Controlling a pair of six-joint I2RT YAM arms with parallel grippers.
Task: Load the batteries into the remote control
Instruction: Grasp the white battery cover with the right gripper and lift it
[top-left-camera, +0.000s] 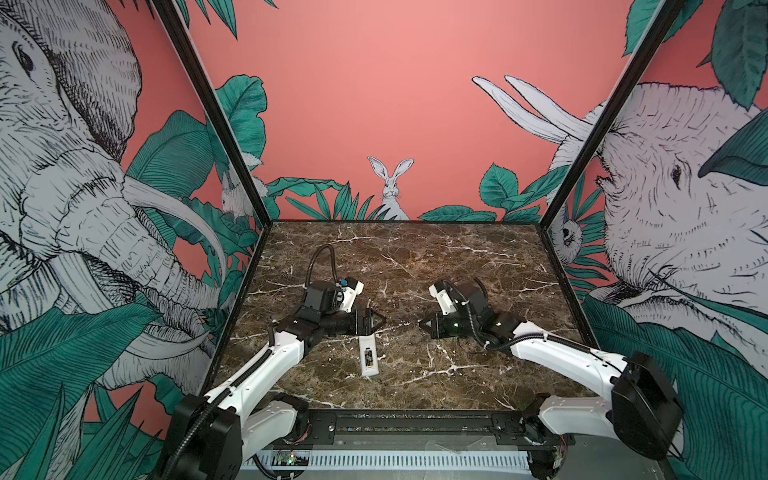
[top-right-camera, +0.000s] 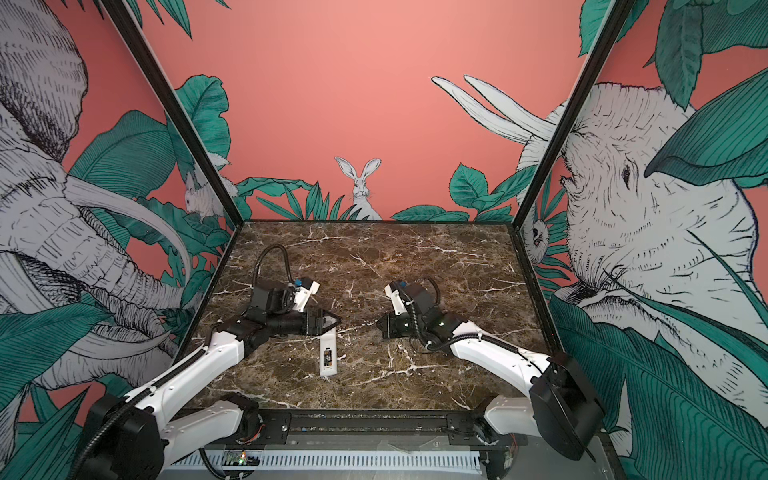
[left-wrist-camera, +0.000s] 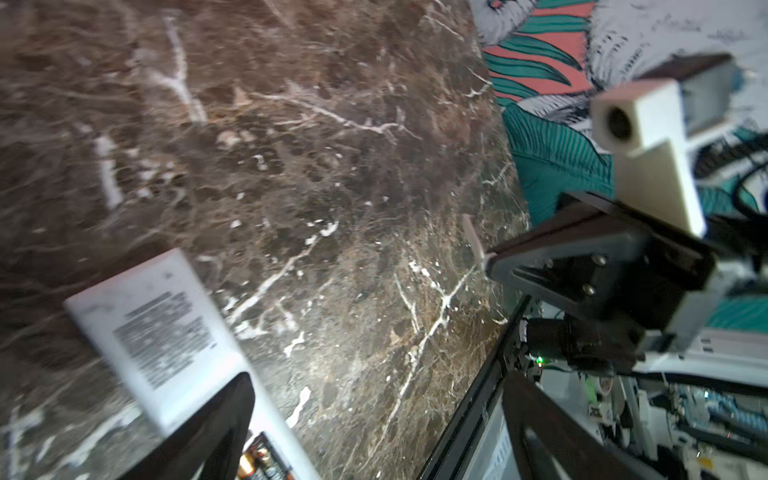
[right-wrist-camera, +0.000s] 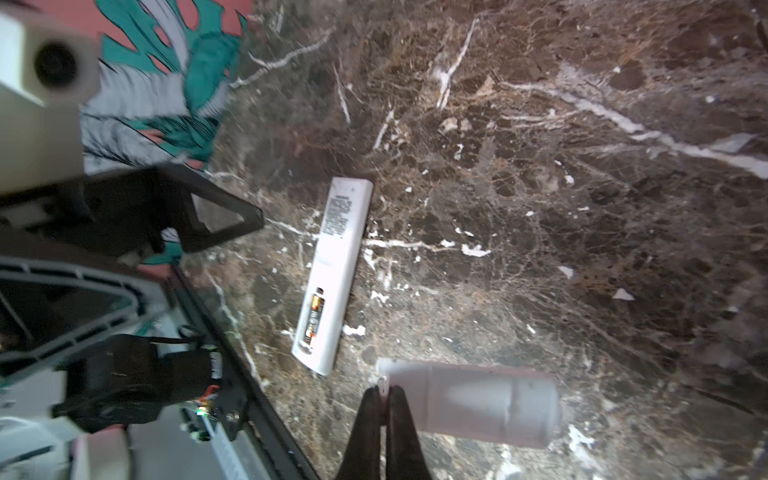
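Table: a dark brown marble top (top-left-camera: 457, 270) with white veins, closed in by painted walls (top-left-camera: 374, 104) with elephants, a rabbit and green leaves.

Remote: the white remote (top-left-camera: 368, 355) (top-right-camera: 327, 353) (right-wrist-camera: 336, 266) lies flat on the table near the front middle. Its back faces up, and its long side runs roughly from the front edge toward the back wall. A block of small print sits on its far half.

Batteries: the batteries (top-left-camera: 368, 357) (right-wrist-camera: 314, 318) are black with a gold end. They sit in the uncovered slot in the remote's near half. From here I cannot tell how many are in it.

Left gripper: the left gripper (top-left-camera: 377, 321) (top-right-camera: 332, 320) hangs well above the remote's far end and points toward the middle of the table. Its fingers (left-wrist-camera: 208, 432) stand wide apart with nothing between them. Neither one touches the remote.

Right gripper: the right gripper (top-left-camera: 424, 323) (right-wrist-camera: 384, 390) is well above the table and faces the left one across bare marble. Its fingers are pressed together, pinching the edge of a white plastic piece (right-wrist-camera: 469, 403).

White plastic piece: it is short and plain, much shorter than the remote. It is held off to the side of the remote, clear of it.
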